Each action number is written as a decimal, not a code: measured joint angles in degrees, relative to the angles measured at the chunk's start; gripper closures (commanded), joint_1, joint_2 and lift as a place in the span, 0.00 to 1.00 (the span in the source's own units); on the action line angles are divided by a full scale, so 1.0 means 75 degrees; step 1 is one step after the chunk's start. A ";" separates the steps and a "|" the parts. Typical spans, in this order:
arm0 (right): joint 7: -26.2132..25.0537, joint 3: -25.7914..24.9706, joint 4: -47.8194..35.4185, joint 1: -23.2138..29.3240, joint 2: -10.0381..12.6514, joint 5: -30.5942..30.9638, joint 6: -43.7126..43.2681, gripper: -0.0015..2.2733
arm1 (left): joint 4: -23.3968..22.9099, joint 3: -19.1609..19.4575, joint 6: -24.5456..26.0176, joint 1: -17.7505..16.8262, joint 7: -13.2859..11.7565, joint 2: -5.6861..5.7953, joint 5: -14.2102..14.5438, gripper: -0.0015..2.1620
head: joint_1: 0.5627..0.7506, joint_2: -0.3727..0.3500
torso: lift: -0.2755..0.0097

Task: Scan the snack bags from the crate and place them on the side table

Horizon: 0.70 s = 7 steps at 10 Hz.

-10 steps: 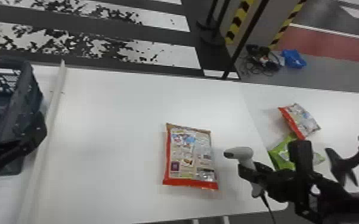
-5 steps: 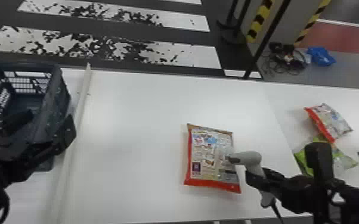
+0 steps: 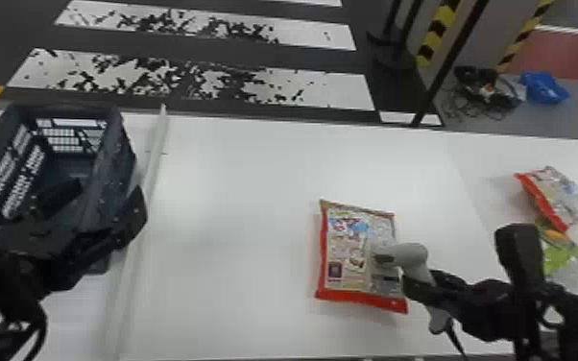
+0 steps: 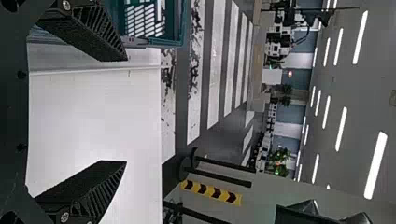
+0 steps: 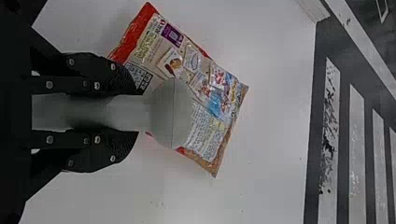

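Head view has the whole worktop in it: a flat white table (image 3: 235, 192), with a dark, lattice-walled plastic crate (image 3: 62, 108) to the left and a straight, pale raised strip (image 3: 151, 177) between the crate and the open tabletop. On that tabletop a rectangular, pillow-shaped snack bag with a red end (image 3: 350, 245) is laid flat, its glossy film crinkled and its face densely printed. At the right, on the smooth white side table (image 3: 475, 158), a red-edged silvery snack bag (image 3: 561, 194) and a green, partly clear snack bag (image 3: 566, 254) are seen close together.

A pale grey handheld scanner with a rounded head (image 3: 410, 254) is gripped by the right gripper (image 3: 420, 285) above the nearest bag; whether the bag is touched cannot be told. In the right wrist view, the scanner's handle is seen pinched between the fingers of the right gripper (image 5: 136, 113), and the bag's opposite, orange-brown end can be made out.

The left gripper (image 3: 108, 189) is held at the crate's near right side. From the left wrist view, its ribbed, wedge-shaped fingers are seen spread wide with nothing between them; teal is shown on the crate there, and long ceiling lights (image 4: 376, 165) are visible beyond.
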 measured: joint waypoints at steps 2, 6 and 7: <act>0.0000 0.0077 0.0095 -0.0061 -0.0034 0.0029 0.0055 0.94 | 0.0025 0.0001 0.0000 -0.0006 -0.0012 0.0000 0.0000 0.04 | 0.70 0.34 | 0.64; -0.0015 -0.0132 0.0216 -0.0152 -0.0027 -0.0040 -0.0042 0.94 | 0.0104 -0.0002 0.0000 -0.0035 -0.0012 0.0000 0.0000 0.04 | 0.70 0.31 | 0.64; -0.0024 -0.0329 0.0371 -0.0274 -0.0026 -0.0108 -0.0113 0.94 | 0.0111 -0.0002 0.0000 -0.0035 -0.0012 0.0000 0.0000 0.04 | 0.70 0.30 | 0.64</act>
